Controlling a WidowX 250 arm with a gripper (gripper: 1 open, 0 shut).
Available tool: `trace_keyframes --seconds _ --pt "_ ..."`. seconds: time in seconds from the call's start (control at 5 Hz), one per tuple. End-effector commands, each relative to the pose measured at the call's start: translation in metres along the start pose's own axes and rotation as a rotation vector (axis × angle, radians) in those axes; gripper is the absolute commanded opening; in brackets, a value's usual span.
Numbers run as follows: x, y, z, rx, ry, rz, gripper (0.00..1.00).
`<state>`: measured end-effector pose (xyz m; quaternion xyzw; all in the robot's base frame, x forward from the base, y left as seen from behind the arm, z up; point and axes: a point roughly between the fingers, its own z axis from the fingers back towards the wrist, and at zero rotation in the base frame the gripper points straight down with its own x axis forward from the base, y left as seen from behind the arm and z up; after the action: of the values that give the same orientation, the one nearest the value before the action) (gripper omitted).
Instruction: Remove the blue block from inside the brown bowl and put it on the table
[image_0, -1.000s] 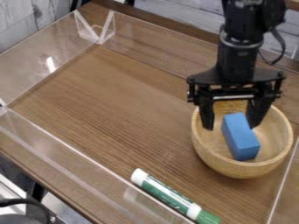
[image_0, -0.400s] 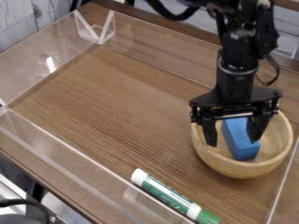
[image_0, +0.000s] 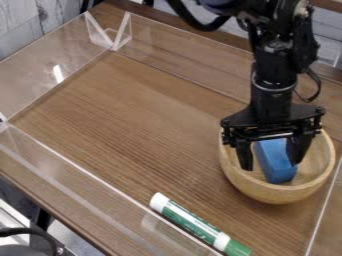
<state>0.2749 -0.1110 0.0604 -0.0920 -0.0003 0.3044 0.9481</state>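
The gripper is pointing almost straight down into the bowl, fingers spread wide on either side of the block, not squeezing it. The block sits inside the bowl, leaning a bit toward the back. The bowl is near the right edge of the table. A marker lies along the front edge.

Pincer fingers partly hide the blue block.

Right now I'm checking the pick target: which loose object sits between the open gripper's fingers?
The small blue rectangular block inside the round wooden bowl; the white-and-green marker lies apart on the tabletop.
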Motion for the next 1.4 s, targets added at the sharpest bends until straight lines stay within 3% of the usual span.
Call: trace_keyframes --seconds 0.0,1.0,1.2 --pt "0.004 -0.005 0.012 -0.039 -0.018 0.002 1.00" --pt "0.005 -0.004 0.026 -0.081 -0.006 0.012 1.00" --pt "0.005 -0.003 0.019 -0.084 -0.007 0.017 1.00"
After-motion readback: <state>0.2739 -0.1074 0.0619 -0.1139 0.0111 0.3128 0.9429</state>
